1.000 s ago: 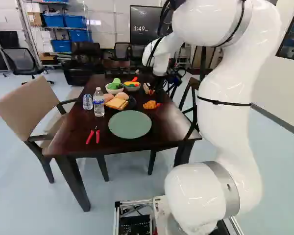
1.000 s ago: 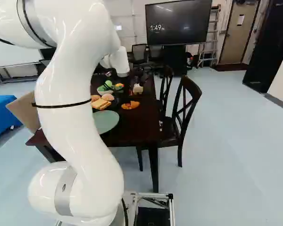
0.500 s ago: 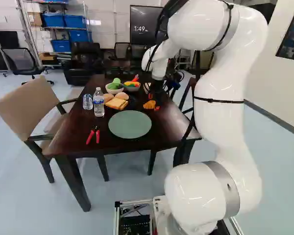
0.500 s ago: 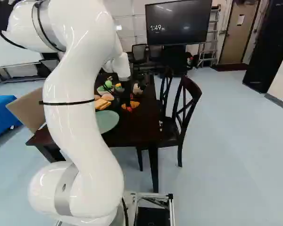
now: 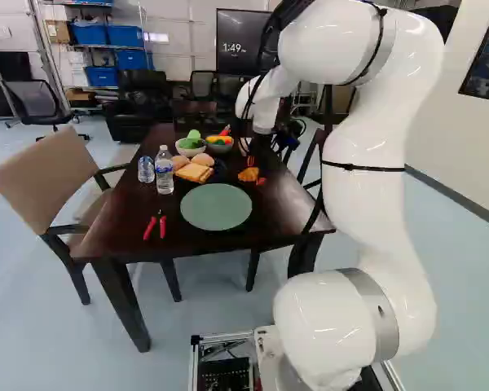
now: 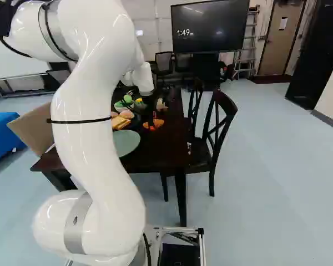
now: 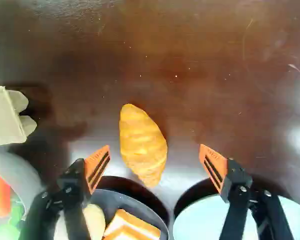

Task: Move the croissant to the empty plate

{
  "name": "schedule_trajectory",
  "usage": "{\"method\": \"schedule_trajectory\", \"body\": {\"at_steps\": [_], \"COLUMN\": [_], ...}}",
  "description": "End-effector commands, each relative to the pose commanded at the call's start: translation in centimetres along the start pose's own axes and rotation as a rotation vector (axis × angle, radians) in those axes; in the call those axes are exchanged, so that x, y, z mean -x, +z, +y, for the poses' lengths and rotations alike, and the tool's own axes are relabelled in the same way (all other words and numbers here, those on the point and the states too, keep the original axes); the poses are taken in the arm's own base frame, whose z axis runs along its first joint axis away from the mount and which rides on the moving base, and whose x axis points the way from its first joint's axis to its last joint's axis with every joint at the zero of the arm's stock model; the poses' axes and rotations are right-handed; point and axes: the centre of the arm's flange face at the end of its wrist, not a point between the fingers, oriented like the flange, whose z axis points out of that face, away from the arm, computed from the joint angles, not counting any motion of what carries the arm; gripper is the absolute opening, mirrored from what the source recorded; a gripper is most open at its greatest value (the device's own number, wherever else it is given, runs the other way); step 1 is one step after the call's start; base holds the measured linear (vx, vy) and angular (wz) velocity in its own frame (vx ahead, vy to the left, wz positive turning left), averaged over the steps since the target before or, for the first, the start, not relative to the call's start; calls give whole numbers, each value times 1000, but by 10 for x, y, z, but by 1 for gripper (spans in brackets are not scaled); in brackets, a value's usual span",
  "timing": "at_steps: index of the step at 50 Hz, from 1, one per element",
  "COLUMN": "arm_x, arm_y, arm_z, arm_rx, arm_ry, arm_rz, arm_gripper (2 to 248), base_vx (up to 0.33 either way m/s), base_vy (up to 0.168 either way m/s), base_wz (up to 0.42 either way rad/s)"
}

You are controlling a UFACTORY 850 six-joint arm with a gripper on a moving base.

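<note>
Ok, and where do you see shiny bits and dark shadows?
Wrist view: pale glare on the tabletop near the green plate, dark shadows curving along that plate and the dark plate; left base view: small bright shines on the white arm; right base view: a light streak on the screen.

The croissant point(image 7: 142, 145) is golden orange with paler bands, the plate point(image 5: 216, 207) plain muted green. Dark reddish brown covers the table point(image 5: 253, 231). The gripper point(image 5: 256, 170) is black, its orange pads point(image 7: 92, 162) striped black. The handles point(image 5: 162, 228) are red.
</note>
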Motion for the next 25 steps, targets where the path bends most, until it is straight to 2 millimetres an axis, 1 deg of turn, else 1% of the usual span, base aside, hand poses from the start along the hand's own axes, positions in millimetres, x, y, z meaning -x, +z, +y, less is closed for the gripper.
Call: {"method": "schedule_trajectory", "body": {"at_steps": [4, 5, 9, 10, 14, 15, 19, 20, 25], "arm_x": [0, 0, 0, 0, 0, 0, 0, 0, 0], "arm_y": [0, 0, 0, 0, 0, 0, 0, 0, 0], "arm_z": [0, 0, 0, 0, 0, 0, 0, 0, 0], "arm_rx": [0, 0, 0, 0, 0, 0, 0, 0, 0], "arm_ry": [0, 0, 0, 0, 0, 0, 0, 0, 0], "arm_rz": [0, 0, 0, 0, 0, 0, 0, 0, 0], "arm_gripper": [236, 223, 223, 211, 211, 199, 199, 187, 187], "base_vx": [0, 0, 0, 0, 0, 0, 0, 0, 0], "base_vy": [0, 0, 0, 0, 0, 0, 0, 0, 0], "base_wz": [0, 0, 0, 0, 0, 0, 0, 0, 0]}}
